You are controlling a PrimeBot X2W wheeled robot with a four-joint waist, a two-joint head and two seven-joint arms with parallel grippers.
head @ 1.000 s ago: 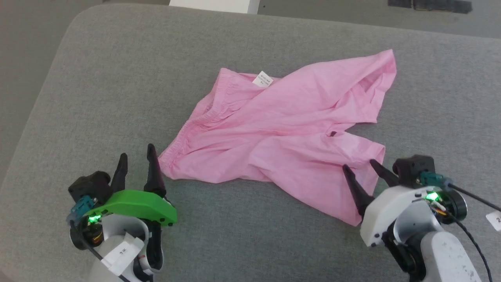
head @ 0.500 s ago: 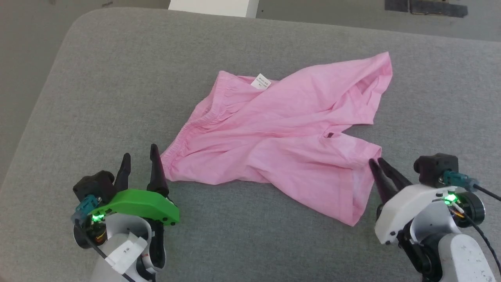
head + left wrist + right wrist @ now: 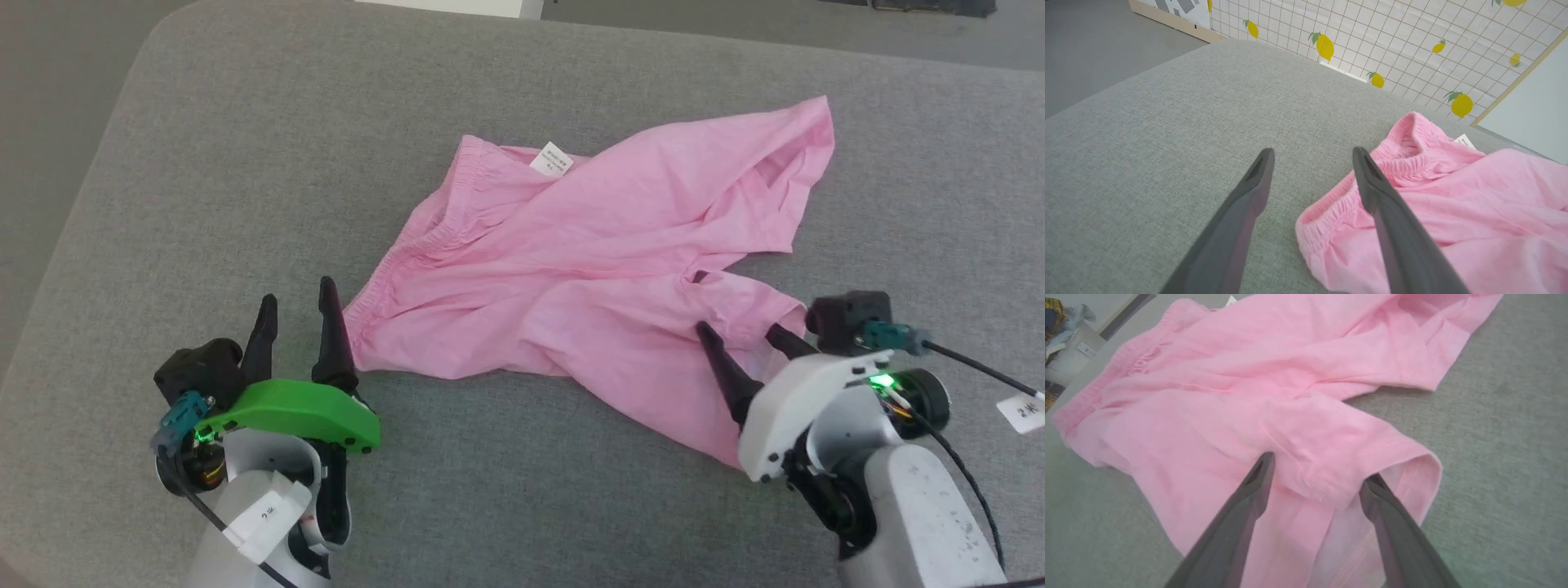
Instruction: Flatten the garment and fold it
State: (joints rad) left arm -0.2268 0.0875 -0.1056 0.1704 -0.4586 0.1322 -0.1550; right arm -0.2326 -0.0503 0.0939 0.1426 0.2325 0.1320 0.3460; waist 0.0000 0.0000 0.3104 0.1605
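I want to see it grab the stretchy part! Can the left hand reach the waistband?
Probably yes. The left hand is open right beside the waistband at its near corner, and nothing lies between them.

Head camera looks down from the near side over the cushion point(image 3: 245, 163). Wrist cameras sit low and close, left and right, both facing far across the shorts point(image 3: 588, 245).
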